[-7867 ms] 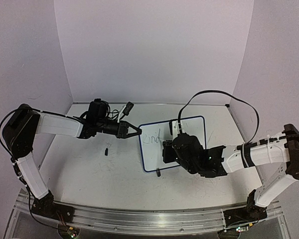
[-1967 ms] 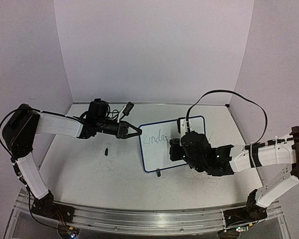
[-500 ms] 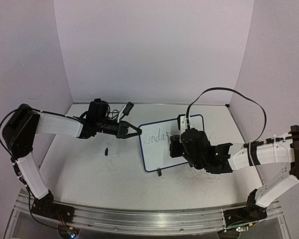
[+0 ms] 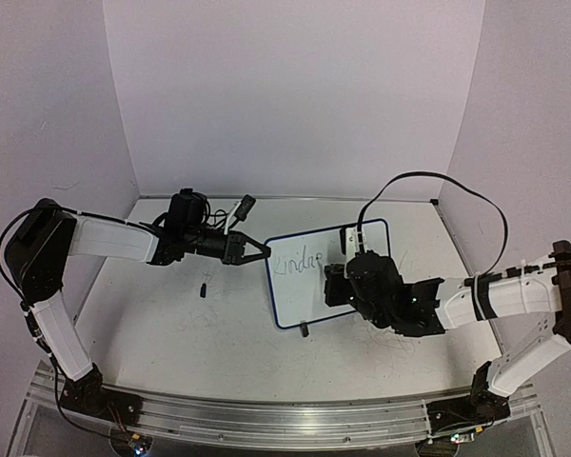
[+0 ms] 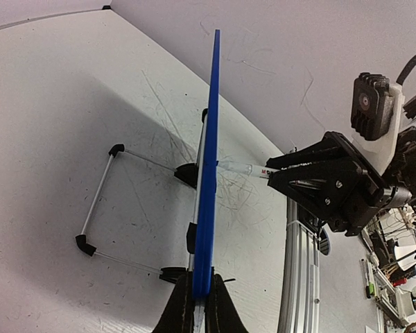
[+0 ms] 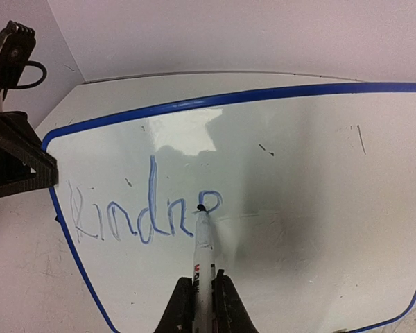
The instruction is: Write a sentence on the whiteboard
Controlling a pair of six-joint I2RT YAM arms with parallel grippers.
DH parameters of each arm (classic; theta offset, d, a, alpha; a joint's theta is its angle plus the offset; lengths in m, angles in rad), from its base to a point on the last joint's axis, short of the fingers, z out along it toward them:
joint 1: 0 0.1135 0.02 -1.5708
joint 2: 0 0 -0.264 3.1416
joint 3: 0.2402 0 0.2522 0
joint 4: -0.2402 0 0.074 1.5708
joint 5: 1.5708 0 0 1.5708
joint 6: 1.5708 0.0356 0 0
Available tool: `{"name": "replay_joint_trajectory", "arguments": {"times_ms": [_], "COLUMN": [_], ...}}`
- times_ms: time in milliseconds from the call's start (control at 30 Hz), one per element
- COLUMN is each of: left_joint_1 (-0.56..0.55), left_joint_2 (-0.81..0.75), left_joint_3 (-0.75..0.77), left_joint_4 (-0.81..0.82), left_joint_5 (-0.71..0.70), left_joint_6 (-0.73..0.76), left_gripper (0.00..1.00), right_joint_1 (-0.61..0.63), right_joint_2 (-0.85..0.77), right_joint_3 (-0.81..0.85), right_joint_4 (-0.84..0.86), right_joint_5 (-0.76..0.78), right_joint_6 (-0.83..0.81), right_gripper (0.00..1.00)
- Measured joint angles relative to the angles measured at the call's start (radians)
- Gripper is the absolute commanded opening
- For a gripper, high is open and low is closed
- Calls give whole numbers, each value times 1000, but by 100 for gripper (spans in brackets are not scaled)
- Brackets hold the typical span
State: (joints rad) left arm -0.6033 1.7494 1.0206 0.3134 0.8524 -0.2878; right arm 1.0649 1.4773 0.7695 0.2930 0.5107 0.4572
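**Desk** [image 4: 171, 333]: scuffed pale top, walled in white on three sides, with one arm reaching in from each near corner.

**Whiteboard** [image 4: 300, 297]: blue-framed with rounded corners. It sits just to the 3 o'clock side of the desk's middle, propped at a tilt on a thin wire stand [image 5: 97, 201] with black ends. The left wrist view shows it edge-on [image 5: 209, 173].

**Left fingers** [image 5: 182, 316]: reaching in from 9 o'clock. They are pressed together on the whiteboard's frame at its 9 o'clock edge, close to the 10 o'clock corner.

**Right fingers** [image 6: 182, 312]: reaching in from 4 o'clock, over the board's middle. They are clamped on the marker's barrel.

**Marker** [image 6: 203, 246]: slim white barrel with a dark tip. The tip touches the board face at the end of the last letter.

**Sentence** [image 6: 142, 215]: unfinished, one line of blue handwriting reading "Kindne". It sits in the board's 10 o'clock quarter and runs toward 3 o'clock.

**Small dark piece** [image 4: 204, 287]: lying on the desk at the board's 9 o'clock, well apart from it and too small to identify.
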Motion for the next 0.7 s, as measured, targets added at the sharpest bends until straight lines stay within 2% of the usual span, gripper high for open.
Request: {"name": "replay_joint_trajectory", "arguments": {"times_ms": [700], "left_joint_1": [0], "left_joint_2": [0], "left_joint_3": [0], "left_joint_4": [0], "left_joint_5": [0], "left_joint_6": [0], "left_gripper": [0], "right_joint_1": [1], "right_joint_2": [-9], "right_joint_3": [-31], "right_joint_4": [4], "right_joint_5": [-8], "right_joint_6": [15], "right_gripper": [0]}}
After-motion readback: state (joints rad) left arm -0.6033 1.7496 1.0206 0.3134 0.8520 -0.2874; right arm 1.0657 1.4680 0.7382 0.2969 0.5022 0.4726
